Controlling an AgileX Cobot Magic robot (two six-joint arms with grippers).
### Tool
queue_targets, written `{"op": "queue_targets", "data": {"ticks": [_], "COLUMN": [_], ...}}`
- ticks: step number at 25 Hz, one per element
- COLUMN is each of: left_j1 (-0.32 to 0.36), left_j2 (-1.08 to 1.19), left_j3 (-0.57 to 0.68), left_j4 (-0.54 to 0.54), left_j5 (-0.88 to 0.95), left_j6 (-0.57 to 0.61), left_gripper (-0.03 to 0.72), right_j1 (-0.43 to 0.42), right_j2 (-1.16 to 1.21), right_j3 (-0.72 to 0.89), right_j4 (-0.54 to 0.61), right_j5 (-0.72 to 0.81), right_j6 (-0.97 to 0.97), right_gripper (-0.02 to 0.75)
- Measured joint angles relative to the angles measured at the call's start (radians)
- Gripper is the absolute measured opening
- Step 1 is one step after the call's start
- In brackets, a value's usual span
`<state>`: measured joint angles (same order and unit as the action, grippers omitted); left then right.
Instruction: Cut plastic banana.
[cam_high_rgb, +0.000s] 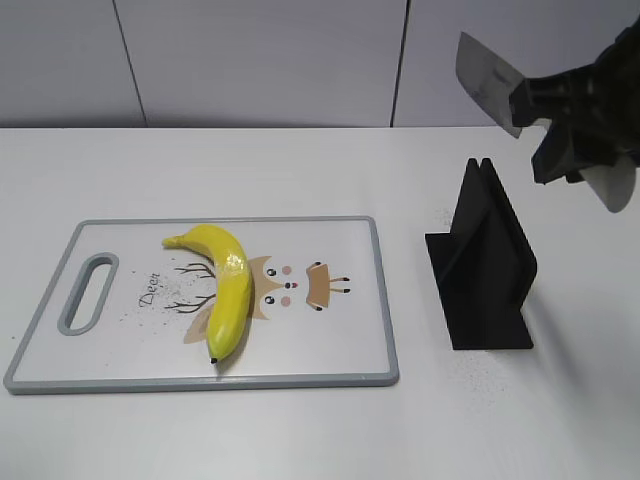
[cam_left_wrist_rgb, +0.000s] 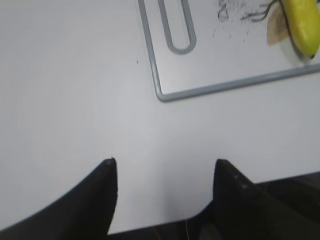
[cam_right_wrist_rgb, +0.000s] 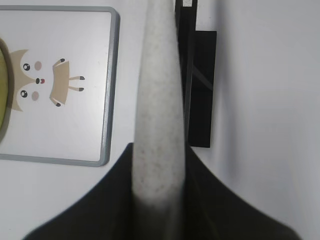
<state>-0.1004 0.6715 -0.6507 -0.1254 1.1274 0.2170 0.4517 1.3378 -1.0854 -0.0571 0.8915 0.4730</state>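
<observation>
The banana (cam_high_rgb: 226, 285) lay curved on the cutting board (cam_high_rgb: 330, 355), across its printed cartoon animal, its dark tip toward the board's front edge. Right of the board, on the white table (cam_high_rgb: 300, 430), stood a black knife stand (cam_high_rgb: 485, 265), apart from it. The right gripper (cam_high_rgb: 560, 120) hung in the air above the stand, its jaws closed on a speckled grey knife (cam_right_wrist_rgb: 159, 115). The left gripper (cam_left_wrist_rgb: 162, 190) hovered over bare table near the board's handle corner, jaws spread wide and holding nothing.
</observation>
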Motion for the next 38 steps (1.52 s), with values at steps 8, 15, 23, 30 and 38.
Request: {"op": "queue_targets", "data": {"ticks": [8,15,23,30,38], "left_j1": [0.0,0.0,0.0,0.0,0.0], "left_j2": [-0.436,-0.637,-0.659,-0.659,-0.659], "left_j3": [0.096,0.13,0.152,0.152,0.152], "left_j4": [-0.001,-0.001,-0.004,-0.004,-0.005], "left_j5": [-0.109,-0.115,-0.02,-0.02,-0.02], "left_j6": [-0.002,-0.003,-0.003,-0.003,-0.003], "left_gripper": [0.584,0.584,0.58,0.571,0.571], "right_j1": [0.0,0.0,0.0,0.0,0.0], "right_j2": [-0.004,0.015,0.083,0.147,0.15], "right_j3": [0.092,0.115,0.133,0.133,0.133], "right_j4": [-0.013,-0.021,-0.048,-0.034,-0.001], "right_j5": [-0.032,-0.075,-0.096,-0.079,-0.052], "right_j6": [0.061,0.063,0.064,0.064,0.044], "right_gripper": [0.166,0.166,0.166,0.166,0.33]}}
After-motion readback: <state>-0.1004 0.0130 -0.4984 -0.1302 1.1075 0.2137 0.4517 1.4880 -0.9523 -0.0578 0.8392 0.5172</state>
